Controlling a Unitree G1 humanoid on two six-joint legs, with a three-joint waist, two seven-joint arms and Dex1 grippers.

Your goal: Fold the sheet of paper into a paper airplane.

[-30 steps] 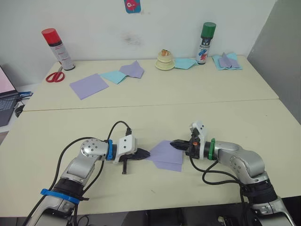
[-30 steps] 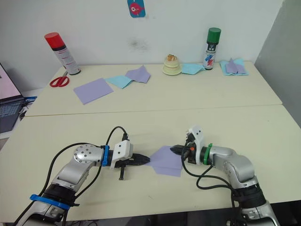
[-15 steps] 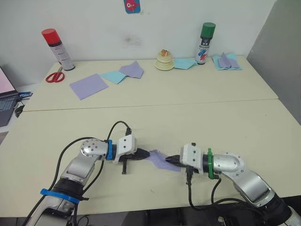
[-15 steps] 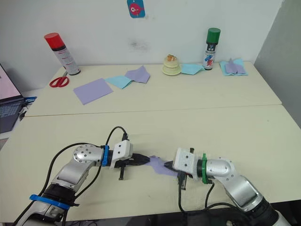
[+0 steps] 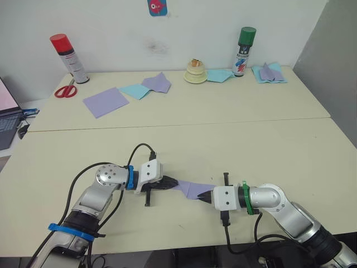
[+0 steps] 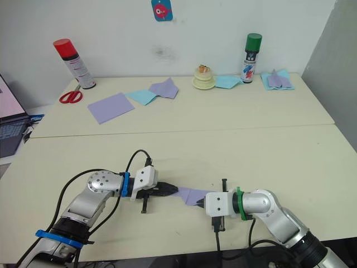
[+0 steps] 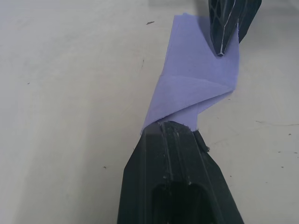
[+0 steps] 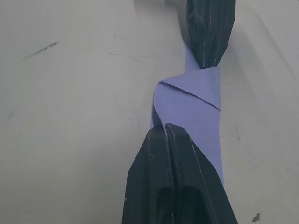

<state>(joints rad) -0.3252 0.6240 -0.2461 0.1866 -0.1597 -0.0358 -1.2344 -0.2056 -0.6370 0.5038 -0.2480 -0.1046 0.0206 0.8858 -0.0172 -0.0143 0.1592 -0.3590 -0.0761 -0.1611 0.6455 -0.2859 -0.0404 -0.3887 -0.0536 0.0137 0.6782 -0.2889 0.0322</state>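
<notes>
Both sets of jaws are pressed together on opposite ends of the sheet of paper (image 5: 191, 188): the left gripper (image 5: 172, 182) pinches its pointed end, the right gripper (image 5: 207, 196) the other. The paper is a narrow folded strip just above the near table (image 5: 268, 151) between them. A clean crease likely needs even tension, no twisting.

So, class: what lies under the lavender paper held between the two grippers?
Bare table shows around the sheet of paper, pinched by left gripper and right gripper. Beneath it is hidden.
</notes>
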